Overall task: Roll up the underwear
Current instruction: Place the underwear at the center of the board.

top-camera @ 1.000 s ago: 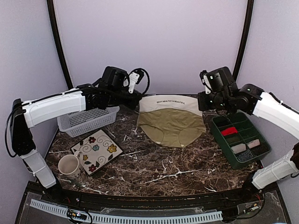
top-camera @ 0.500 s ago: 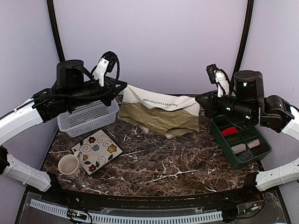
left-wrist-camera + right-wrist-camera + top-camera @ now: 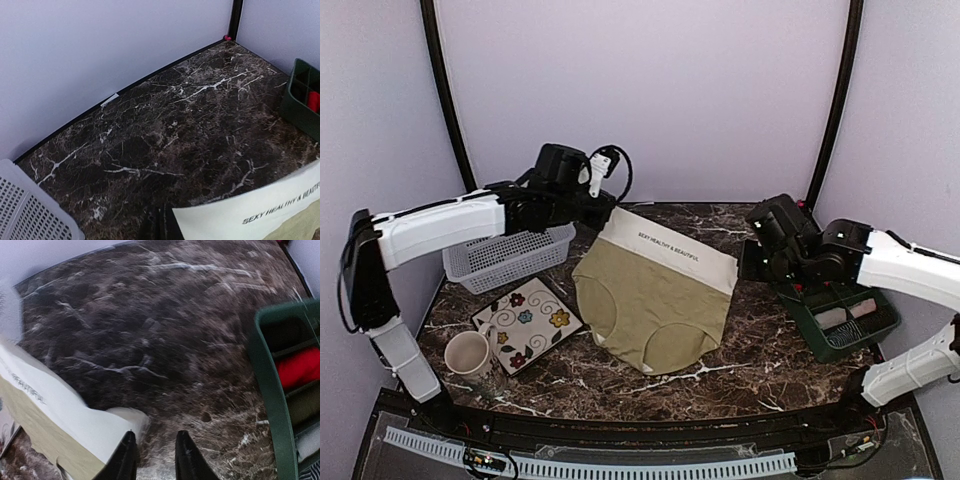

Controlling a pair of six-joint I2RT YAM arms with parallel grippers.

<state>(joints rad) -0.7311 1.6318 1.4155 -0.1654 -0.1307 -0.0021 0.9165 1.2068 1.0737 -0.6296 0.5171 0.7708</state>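
Your right claw (image 3: 156,440) is set narrow, fingers a little apart with nothing between them. The cream waistband (image 3: 60,405) corner lies just ahead of it and off to its left, touching neither finger. Your left claw (image 3: 160,227) shows only as a dark sliver at the bottom of its wrist view, but it pinches the other waistband corner, which sits right against its right side. Between the two claws the underwear (image 3: 655,300) hangs spread out above the marble table (image 3: 760,375), olive body trailing back toward the arm bases and slightly askew. If you start the roll now, I expect only one corner to follow, and the cloth would drag into a crooked cone. Also mind the green organiser (image 3: 264,375) close on your right claw's right. A sideways reach for the corner could nudge it or snag the red roll (image 3: 300,367).
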